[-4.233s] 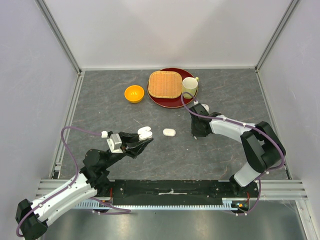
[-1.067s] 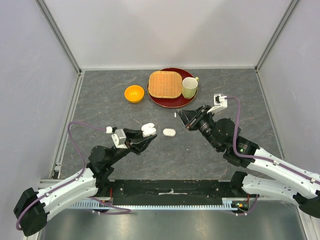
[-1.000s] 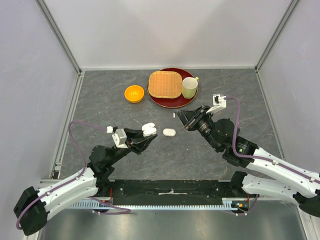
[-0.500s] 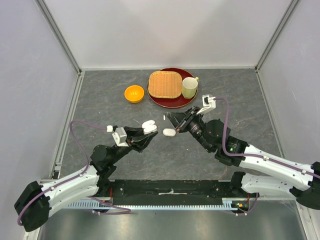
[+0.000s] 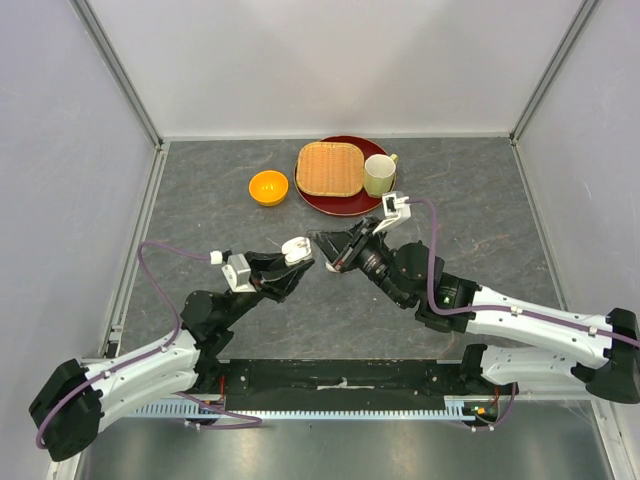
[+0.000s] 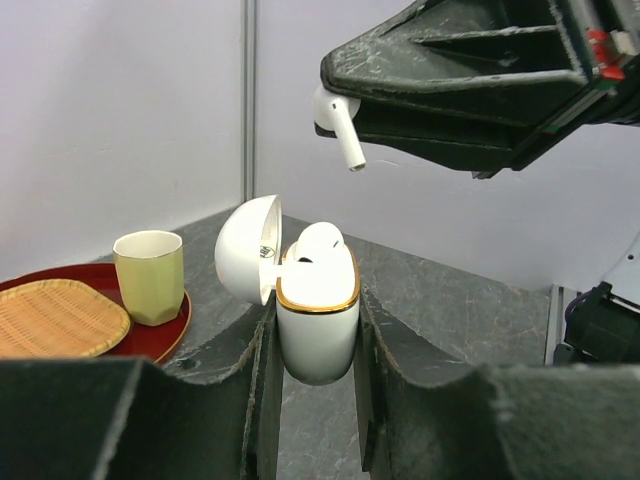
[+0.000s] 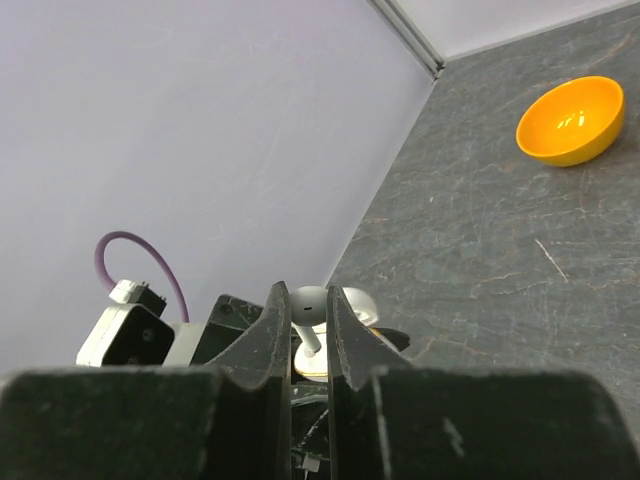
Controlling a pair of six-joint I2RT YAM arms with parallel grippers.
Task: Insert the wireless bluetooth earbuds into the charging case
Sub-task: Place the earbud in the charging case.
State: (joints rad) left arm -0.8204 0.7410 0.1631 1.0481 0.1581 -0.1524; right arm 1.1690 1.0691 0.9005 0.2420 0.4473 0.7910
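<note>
My left gripper (image 6: 316,335) is shut on the white, gold-rimmed charging case (image 6: 317,322), holding it upright above the table. The case's lid (image 6: 246,248) is swung open to the left, and one earbud (image 6: 319,243) sits in the case. My right gripper (image 7: 308,300) is shut on another white earbud (image 6: 336,115), stem pointing down, just above and slightly right of the open case. In the top view the two grippers meet nose to nose, left gripper (image 5: 296,259) and right gripper (image 5: 319,240), with the case (image 5: 294,249) between them.
An orange bowl (image 5: 268,187) stands behind the left gripper. Further back is a red tray (image 5: 343,205) with a wicker basket (image 5: 330,168) and a pale green cup (image 5: 378,174) on it. Grey walls enclose the table on three sides.
My right gripper has picked up the earbud from the table and carried it up and left to just over the open case. The left gripper with the case has edged slightly up and right.
</note>
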